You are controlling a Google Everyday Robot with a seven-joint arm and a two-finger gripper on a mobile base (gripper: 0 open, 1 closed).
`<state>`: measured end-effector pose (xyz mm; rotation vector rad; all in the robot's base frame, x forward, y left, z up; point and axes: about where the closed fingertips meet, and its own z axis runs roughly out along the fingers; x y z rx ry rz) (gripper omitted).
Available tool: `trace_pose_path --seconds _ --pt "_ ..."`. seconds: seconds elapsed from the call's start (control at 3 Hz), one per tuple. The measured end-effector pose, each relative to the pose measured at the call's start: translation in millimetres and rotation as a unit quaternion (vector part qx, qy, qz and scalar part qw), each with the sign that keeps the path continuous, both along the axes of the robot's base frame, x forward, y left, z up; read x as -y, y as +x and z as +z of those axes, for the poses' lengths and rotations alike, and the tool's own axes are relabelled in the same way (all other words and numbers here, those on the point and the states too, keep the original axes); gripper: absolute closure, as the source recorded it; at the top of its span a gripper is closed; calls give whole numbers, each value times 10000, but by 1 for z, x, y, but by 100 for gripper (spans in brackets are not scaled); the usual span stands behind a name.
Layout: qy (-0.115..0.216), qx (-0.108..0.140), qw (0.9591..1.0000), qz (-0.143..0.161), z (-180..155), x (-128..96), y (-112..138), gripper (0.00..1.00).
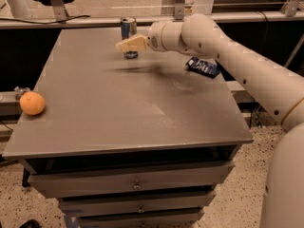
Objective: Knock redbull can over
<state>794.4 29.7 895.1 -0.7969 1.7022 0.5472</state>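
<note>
The redbull can (128, 28) is standing upright near the far edge of the grey surface (118, 103), a little left of the middle of that edge. Its silver top and blue upper panel are showing, while its lower middle is being covered by the claw (121, 45). The claw is reaching in from the right, hanging just above the surface and pointing left, with its tan fingers (135, 43) spread wide open but overlapping in this view into a single wedge with no gap showing between them. The wedge is crossing in front of the can, with its tip just past the can's left side; whether it is actually touching the metal cannot be told from this angle. The white arm (228, 51) is stretching back from the claw to the right and down out of the lower right corner. A dark blue packet (203, 66) is lying flat near the surface's right edge, partly hidden behind the arm. An orange (32, 103) is sitting at the left edge, well apart from the can. Grey drawers (135, 184) are showing beneath the surface.
</note>
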Motion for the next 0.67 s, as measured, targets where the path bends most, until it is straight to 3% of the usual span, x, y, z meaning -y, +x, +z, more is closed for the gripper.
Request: trace_pose_path --seconds 0.67 --pt "334 -176 9992 110 -10 -28 25 40"
